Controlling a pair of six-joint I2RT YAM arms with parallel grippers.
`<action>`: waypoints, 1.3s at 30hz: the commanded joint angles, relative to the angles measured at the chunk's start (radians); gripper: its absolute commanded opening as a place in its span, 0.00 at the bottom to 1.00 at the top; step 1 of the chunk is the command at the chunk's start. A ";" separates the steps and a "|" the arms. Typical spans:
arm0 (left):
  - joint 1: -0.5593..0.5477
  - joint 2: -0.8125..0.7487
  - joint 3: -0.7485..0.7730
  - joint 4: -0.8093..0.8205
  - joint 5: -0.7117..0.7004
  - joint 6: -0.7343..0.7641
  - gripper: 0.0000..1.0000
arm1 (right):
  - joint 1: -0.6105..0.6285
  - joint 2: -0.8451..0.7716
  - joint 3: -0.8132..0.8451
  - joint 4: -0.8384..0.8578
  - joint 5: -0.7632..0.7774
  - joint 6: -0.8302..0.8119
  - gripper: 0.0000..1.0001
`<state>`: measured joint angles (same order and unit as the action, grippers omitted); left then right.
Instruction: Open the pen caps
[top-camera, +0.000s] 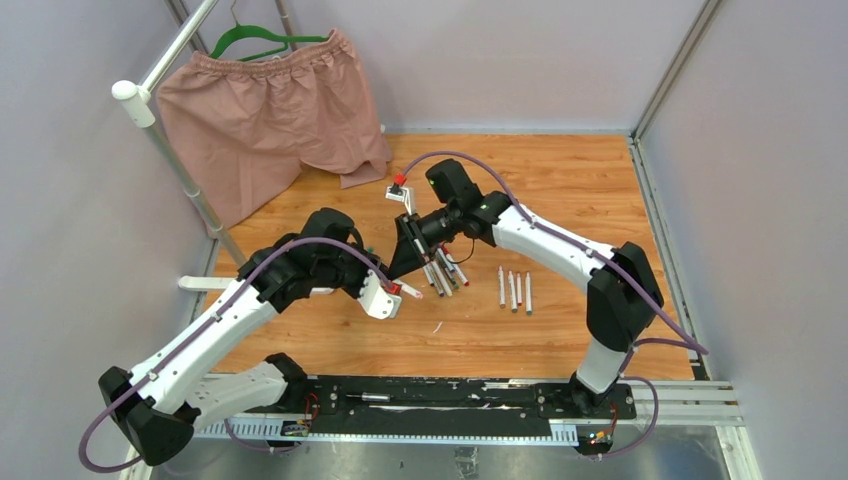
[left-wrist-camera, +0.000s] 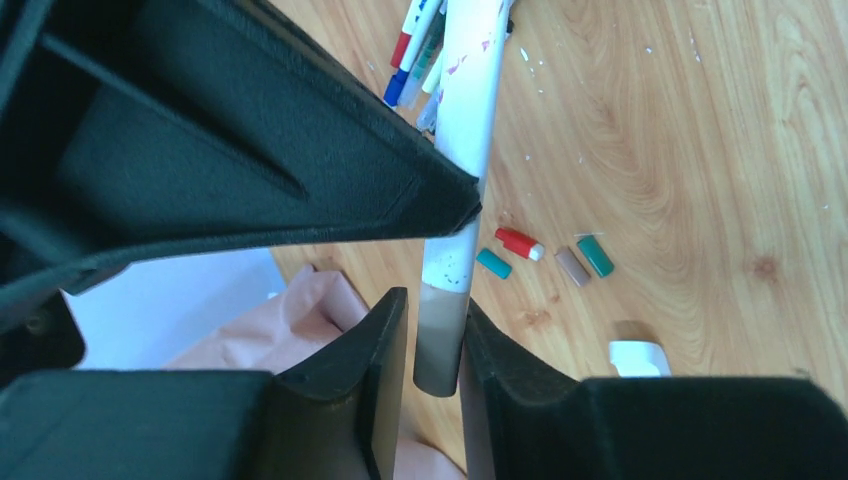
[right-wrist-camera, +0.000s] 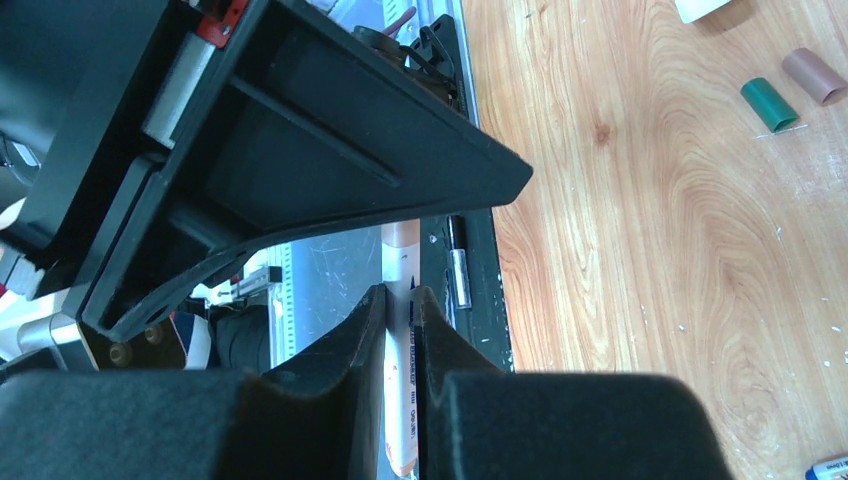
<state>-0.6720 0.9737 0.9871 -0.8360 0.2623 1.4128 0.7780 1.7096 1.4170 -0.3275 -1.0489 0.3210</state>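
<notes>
My right gripper (right-wrist-camera: 399, 292) is shut on the white barrel of a pen (right-wrist-camera: 400, 340) and holds it off the table. In the left wrist view that pen (left-wrist-camera: 468, 90) runs down to its brown pen cap (left-wrist-camera: 440, 340). My left gripper (left-wrist-camera: 433, 305) has closed in round this cap; its right pad (left-wrist-camera: 490, 360) lies against it and a sliver of gap shows at the left one. From above, both grippers (top-camera: 397, 280) meet over the middle of the table. Loose pen caps lie on the wood: red (left-wrist-camera: 518, 243), teal (left-wrist-camera: 493, 263), brown (left-wrist-camera: 572, 267), green (left-wrist-camera: 595, 256).
A heap of pens (top-camera: 445, 268) lies under the right wrist, and four more pens (top-camera: 514, 290) lie in a row to its right. Pink shorts (top-camera: 265, 120) hang on a rack at the back left. A long white bar (top-camera: 200, 283) lies at the left edge.
</notes>
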 joint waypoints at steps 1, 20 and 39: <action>-0.016 0.001 0.015 -0.013 -0.025 -0.005 0.26 | 0.016 0.029 0.031 0.069 -0.030 0.069 0.00; -0.025 0.019 0.045 -0.012 -0.077 -0.131 0.00 | 0.017 -0.025 -0.165 0.360 -0.027 0.284 0.32; 0.009 0.030 0.009 0.029 -0.212 -0.094 0.00 | -0.005 -0.122 -0.286 0.253 0.008 0.286 0.00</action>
<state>-0.6991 1.0092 1.0096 -0.8551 0.1505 1.2854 0.7784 1.6497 1.1927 0.0376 -1.0195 0.6262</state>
